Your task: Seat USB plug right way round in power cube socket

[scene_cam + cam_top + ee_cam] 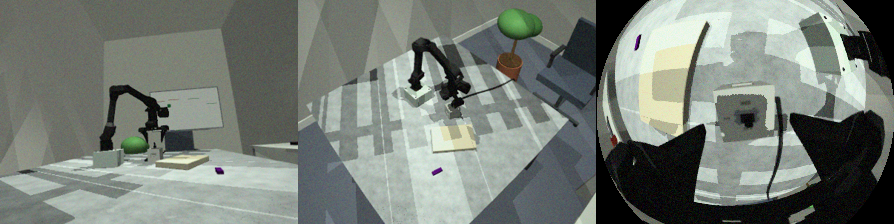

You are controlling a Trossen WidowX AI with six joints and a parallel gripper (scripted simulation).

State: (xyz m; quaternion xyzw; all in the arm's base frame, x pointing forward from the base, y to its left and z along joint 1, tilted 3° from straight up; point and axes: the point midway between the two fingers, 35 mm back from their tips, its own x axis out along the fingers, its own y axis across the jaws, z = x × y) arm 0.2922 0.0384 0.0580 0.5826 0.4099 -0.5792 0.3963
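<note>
The power cube [453, 113] [155, 155] [730, 131] is a small pale block standing on the table. The dark USB plug [154, 145] [746, 119] stands up from the middle of its top; in the top view the arm hides it. How deep it sits and which way round it is cannot be told. My gripper [451, 99] [154, 140] [748, 123] is open and empty, pointing down over the cube. In the wrist view the plug lies between the two fingertips. In the exterior view the tips are close above the cube, on either side of the plug.
A black cable [491, 88] [779, 145] runs beside the cube to the table edge. A cream slab [465, 142] [185, 162] [671, 45] lies near the cube, a purple block [436, 171] [219, 170] [637, 42] beyond it. A pale box [418, 98] [107, 159] is the arm's base.
</note>
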